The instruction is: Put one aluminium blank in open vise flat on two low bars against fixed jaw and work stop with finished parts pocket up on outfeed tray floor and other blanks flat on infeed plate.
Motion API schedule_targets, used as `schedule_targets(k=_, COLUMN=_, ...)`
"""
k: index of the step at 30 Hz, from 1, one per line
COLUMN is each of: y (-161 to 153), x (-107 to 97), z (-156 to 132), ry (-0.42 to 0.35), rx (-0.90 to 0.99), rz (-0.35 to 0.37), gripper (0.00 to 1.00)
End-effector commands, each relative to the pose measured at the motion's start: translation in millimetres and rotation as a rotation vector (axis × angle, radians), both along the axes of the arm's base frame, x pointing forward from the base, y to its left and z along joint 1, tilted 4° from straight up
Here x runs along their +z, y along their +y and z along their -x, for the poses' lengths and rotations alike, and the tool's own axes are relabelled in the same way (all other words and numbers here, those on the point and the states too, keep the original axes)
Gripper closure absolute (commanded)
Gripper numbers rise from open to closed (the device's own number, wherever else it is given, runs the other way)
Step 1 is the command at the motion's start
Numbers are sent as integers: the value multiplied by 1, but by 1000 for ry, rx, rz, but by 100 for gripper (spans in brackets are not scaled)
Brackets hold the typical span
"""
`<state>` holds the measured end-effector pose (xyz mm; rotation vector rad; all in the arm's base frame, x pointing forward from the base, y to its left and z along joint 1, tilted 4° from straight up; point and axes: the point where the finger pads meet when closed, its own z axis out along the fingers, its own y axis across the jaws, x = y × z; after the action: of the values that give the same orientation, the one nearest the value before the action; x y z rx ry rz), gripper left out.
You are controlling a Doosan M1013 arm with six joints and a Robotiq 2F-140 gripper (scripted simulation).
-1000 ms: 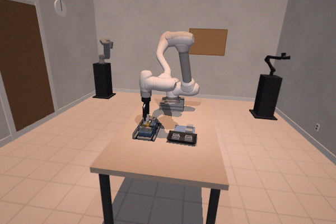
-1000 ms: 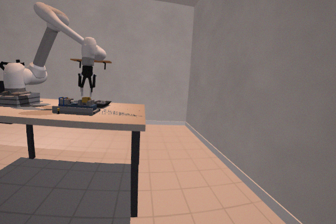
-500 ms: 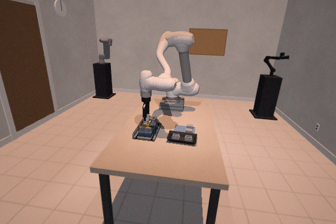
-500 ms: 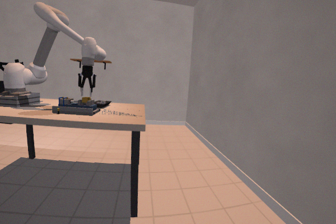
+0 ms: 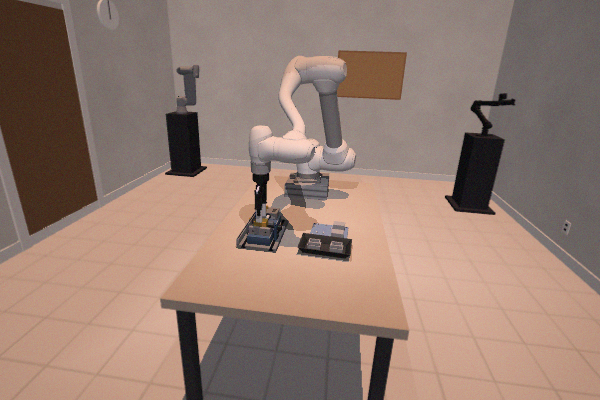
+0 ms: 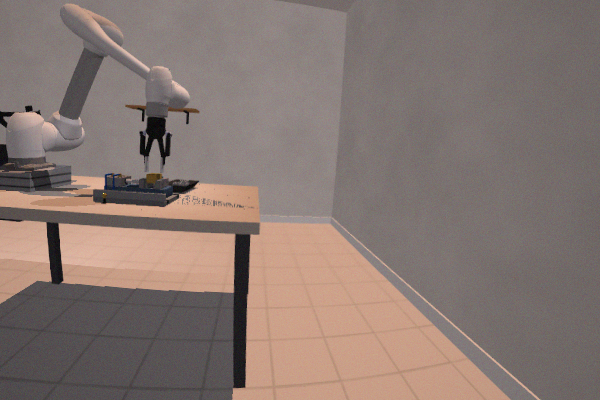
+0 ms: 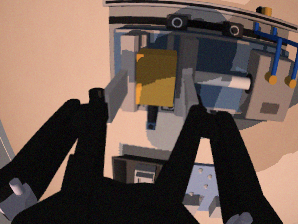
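1. Wrist view looks down between the two black fingers of the claw onto the vise, which fills the upper half of the picture.
2. A brass block lies in the vise, left of the pale piston rod and the blue hoses.
3. The claw's fingers stand partly apart with nothing between them; the tips straddle the block from above, and no contact with it shows.
4. Exterior view shows the claw pointing straight down, its tips just above the brass block on the vise.
5. Top view places the vise on the left part of the table, with the arm bent over it from its base at the far end.
6. Just right of the vise sits the dark tray with two pale finished parts inside; whether they lie flat is too small to tell.
7. Behind the tray, touching or just beside it, is the infeed plate with pale blanks; their number cannot be told.
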<state>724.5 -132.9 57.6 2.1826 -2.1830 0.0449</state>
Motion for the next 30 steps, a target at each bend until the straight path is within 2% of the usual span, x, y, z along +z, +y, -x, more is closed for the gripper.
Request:
schedule_targets(k=1, y=0, x=0, z=0, ry=0, rx=0, rz=0, gripper=60)
schedule_targets(k=30, y=0, x=-7, z=0, ry=0, rx=0, rz=0, gripper=60)
